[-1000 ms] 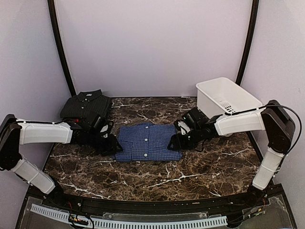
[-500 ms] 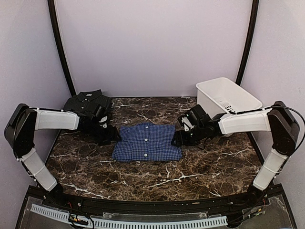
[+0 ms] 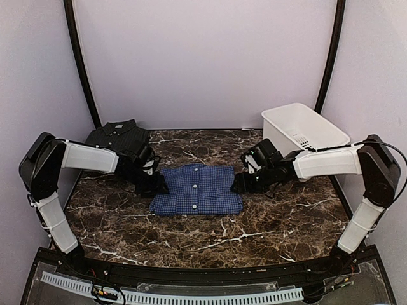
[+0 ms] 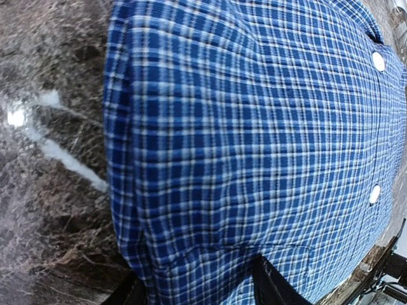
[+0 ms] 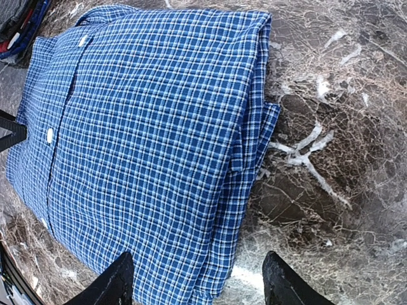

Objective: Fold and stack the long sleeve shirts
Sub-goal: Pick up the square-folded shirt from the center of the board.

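Shirt (image 3: 197, 189), blue checked cloth, folded rectangular on veined marble (image 3: 210, 235); left fingers (image 4: 273, 289), right fingers (image 5: 117, 279) wide.

Soft even light, possibly slight close-up blur

Folded shirt (image 3: 197, 189) at table (image 3: 210, 232) centre; second shirt (image 3: 117, 136) back-left, basket (image 3: 280, 141) back-right.

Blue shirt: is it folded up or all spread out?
Folded. The blue shirt lies as a compact rectangle, no sleeves sticking out, with stacked cloth layers showing along its edge.
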You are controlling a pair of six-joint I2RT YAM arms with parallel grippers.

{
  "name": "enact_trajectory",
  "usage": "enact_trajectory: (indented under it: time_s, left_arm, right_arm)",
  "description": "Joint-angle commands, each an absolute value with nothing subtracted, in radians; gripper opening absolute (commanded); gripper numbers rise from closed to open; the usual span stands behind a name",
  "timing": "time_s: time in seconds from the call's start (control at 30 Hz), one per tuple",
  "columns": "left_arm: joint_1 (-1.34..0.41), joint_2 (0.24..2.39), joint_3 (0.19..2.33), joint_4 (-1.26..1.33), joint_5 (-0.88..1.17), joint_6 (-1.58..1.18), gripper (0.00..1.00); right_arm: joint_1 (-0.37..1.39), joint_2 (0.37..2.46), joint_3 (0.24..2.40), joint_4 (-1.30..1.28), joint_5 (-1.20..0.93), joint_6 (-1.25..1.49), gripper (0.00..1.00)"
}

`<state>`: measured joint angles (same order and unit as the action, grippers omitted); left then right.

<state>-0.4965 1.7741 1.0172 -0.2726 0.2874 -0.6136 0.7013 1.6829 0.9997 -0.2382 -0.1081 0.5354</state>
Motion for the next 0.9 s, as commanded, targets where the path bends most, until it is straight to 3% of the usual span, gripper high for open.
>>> enact_trajectory:
  time_s: [0.0,0.2,0.43,0.7,0.87]
  left_arm:
    - [-0.534,1.822,1.038,-0.337,0.253,-0.625,0.50]
    - [-0.541,1.836,1.020,-0.274,0.301,-0.678,0.34]
    - [-0.539,1.828,1.042,-0.249,0.322,-0.699,0.02]
    - [-0.526,1.694,1.100,-0.377,0.287,-0.642,0.00]
    - [-0.495,1.630,1.114,-0.490,0.284,-0.576,0.00]
  right_arm:
    - [0.696,1.682,1.001,-0.204,-0.104,0.541,0.66]
    - [0.694,1.694,1.005,-0.190,-0.105,0.543,0.66]
    - [0.692,1.713,1.009,-0.169,-0.110,0.548,0.66]
    - [0.682,1.718,1.038,-0.190,-0.081,0.546,0.65]
    - [0.685,1.742,1.069,-0.196,-0.107,0.542,0.51]
